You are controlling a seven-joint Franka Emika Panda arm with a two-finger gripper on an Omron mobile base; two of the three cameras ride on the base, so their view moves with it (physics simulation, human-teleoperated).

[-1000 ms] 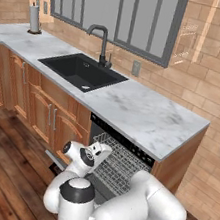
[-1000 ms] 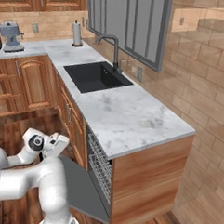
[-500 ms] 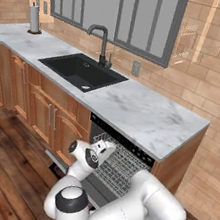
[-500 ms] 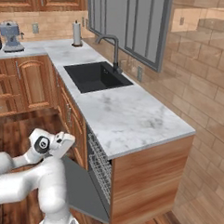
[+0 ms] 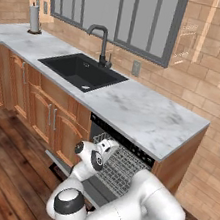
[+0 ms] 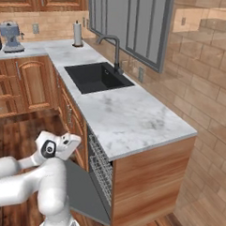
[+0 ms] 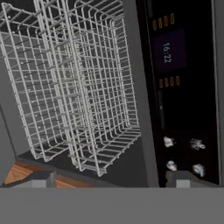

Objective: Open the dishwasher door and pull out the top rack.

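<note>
The dishwasher door (image 6: 85,194) hangs partly open, its flat grey panel sloping up and outward in front of the cabinet. Inside the opening, the top rack (image 7: 103,83) of light-grey wire sits pushed in, just under the black control strip (image 7: 168,54) with its lit display. The hand view is rolled, so the strip runs upright along the right. The lower wire basket (image 7: 26,92) lies to the left there. My gripper (image 7: 111,181) is open, facing the racks from just outside with nothing between its fingers. It hovers over the door in the left base view (image 5: 109,146) and the right base view (image 6: 74,141).
A marble counter (image 5: 146,118) with a black sink (image 5: 80,70) and faucet tops the dishwasher. Brown wooden cabinet doors (image 5: 49,119) stand to its left, a wooden side panel (image 6: 146,182) to its right. The wood floor (image 5: 6,165) spreads in front.
My hand has shifted a little toward the dishwasher opening, closing in on the racks. The door and the racks have not moved.
</note>
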